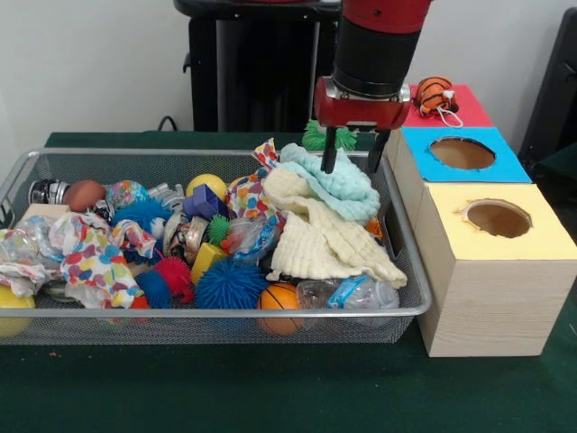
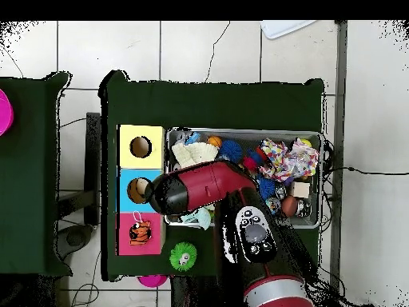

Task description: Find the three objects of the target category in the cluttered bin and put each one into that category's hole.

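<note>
So the pincer [image 1: 352, 162] hangs over the bin [image 1: 54, 167] at its 2 o'clock corner in the front view, prongs apart and empty, tips just above the teal cloth [image 1: 335, 180]. Not gripping anything yet.

Bin is still packed: cream cloth [image 1: 320, 239] under the teal one, spotty cloth [image 1: 90, 257] at 9 o'clock, blue spiky ball [image 1: 230, 284], orange ball [image 1: 279, 298] at 6, yellow ball [image 1: 207, 185], blue block [image 1: 206, 200], plus bottles and other bits too jumbled to name.

Boxes sit just beside the bin's right end in the front view: yellow box [image 1: 541, 239], blue box [image 1: 505, 167], red box [image 1: 469, 108] going back. Yellow and blue holes look empty as far as can be seen, tho the insides are mostly dark. An orange striped toy [image 1: 435, 93] sits on top of the red box, covering the hole or beside it, can't tell which. A green spiky ball [image 2: 184, 256] lies on the worktop [image 1: 270, 397] outside the bin, near the red box.

Progress, imo: task line doesn't say which category is the target, so can't say which 3 things count. Nothing visibly dropped in a hole. If the striped toy is one, it's on the box, not in. Looks early, prob most or all 3 left. Cloths may be hiding stuff, so moving them seems a likely step.
</note>
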